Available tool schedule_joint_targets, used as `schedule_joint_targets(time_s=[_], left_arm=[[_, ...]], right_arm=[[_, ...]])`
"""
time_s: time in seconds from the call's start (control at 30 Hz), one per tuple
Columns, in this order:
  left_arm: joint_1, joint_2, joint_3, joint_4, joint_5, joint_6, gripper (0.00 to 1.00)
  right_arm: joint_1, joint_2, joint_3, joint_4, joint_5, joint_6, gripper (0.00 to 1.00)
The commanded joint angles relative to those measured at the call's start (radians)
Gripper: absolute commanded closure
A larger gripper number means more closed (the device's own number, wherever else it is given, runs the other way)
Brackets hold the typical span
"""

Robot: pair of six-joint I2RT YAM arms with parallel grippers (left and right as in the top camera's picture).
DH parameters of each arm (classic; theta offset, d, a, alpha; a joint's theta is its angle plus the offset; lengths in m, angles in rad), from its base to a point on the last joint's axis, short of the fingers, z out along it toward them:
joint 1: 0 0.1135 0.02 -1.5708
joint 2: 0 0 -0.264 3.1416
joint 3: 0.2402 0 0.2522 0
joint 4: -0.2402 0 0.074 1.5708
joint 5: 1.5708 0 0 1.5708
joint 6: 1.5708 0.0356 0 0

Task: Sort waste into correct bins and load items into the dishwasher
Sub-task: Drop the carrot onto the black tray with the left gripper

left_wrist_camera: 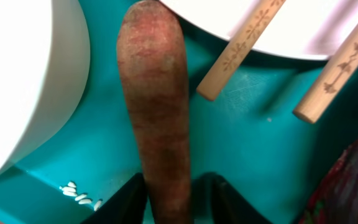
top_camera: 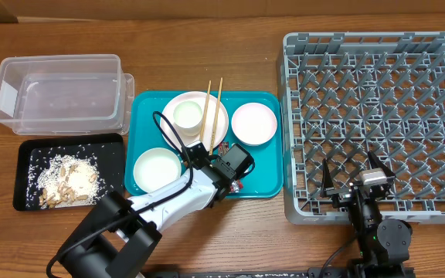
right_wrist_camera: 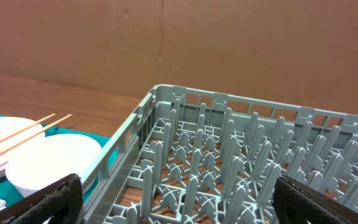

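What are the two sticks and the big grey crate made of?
The chopsticks look like light, matte wood: pale tan, with dark patterns that seem burned in. The grey rack looks like moulded plastic: one even colour, with a smooth, slightly shiny lattice and pegs.

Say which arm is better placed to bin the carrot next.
Left. The left gripper is closing around the carrot on the teal tray, with the black tray and clear tub on its side. The right gripper hangs open over the dish rack, far from it.

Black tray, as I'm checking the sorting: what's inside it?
Beige-white food scraps in a pile, rice grains scattered around them on the black tray. The left arm covers its near right corner.
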Motion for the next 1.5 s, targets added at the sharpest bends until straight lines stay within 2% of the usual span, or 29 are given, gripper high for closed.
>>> schedule_joint_targets(time_s=[0.0, 0.17, 0.3, 0.4, 0.53, 0.67, 0.77, 0.87, 1.03, 1.17, 1.23, 1.47], left_arm=[[0.006, 0.017, -0.01, 0.003, -0.027, -0.008, 0.76], [0.006, 0.014, -0.007, -0.003, -0.022, -0.008, 0.8], [0.006, -0.022, 0.048, -0.091, -0.024, -0.007, 0.85], [0.006, -0.074, 0.124, -0.178, -0.017, 0.001, 0.85], [0.006, -0.134, 0.187, -0.194, 0.006, 0.079, 0.86], [0.038, -0.206, 0.241, -0.243, -0.004, 0.089, 0.85], [0.175, -0.288, 0.246, -0.338, 0.011, 0.089, 0.86], [0.373, -0.352, 0.246, -0.454, 0.007, 0.099, 0.85], [0.651, -0.351, 0.232, -0.514, 0.004, 0.15, 0.85], [0.839, -0.344, 0.172, -0.46, 0.024, 0.151, 0.87], [0.911, -0.344, 0.131, -0.377, 0.056, 0.182, 0.87], [1.011, -0.344, -0.03, -0.096, 0.115, 0.209, 0.87]], right_arm=[[0.0, -0.007, -0.01, 0.008, -0.002, -0.003, 0.0], [0.0, -0.007, -0.01, 0.008, -0.002, -0.003, 0.0], [0.0, -0.007, -0.01, 0.008, -0.002, -0.003, 0.0], [0.0, -0.007, -0.01, 0.008, -0.002, -0.003, 0.0], [0.0, -0.007, -0.01, 0.008, -0.002, -0.003, 0.0], [0.0, -0.007, -0.01, 0.008, -0.002, -0.003, 0.0], [0.0, -0.007, -0.01, 0.008, -0.002, -0.003, 0.0], [0.0, -0.007, -0.01, 0.008, -0.002, -0.003, 0.0], [0.0, -0.007, -0.01, 0.008, -0.002, -0.003, 0.0], [0.0, -0.007, -0.01, 0.008, -0.002, -0.003, 0.0], [0.0, -0.007, -0.01, 0.008, -0.002, -0.003, 0.0], [0.0, -0.007, -0.01, 0.008, -0.002, -0.003, 0.0]])
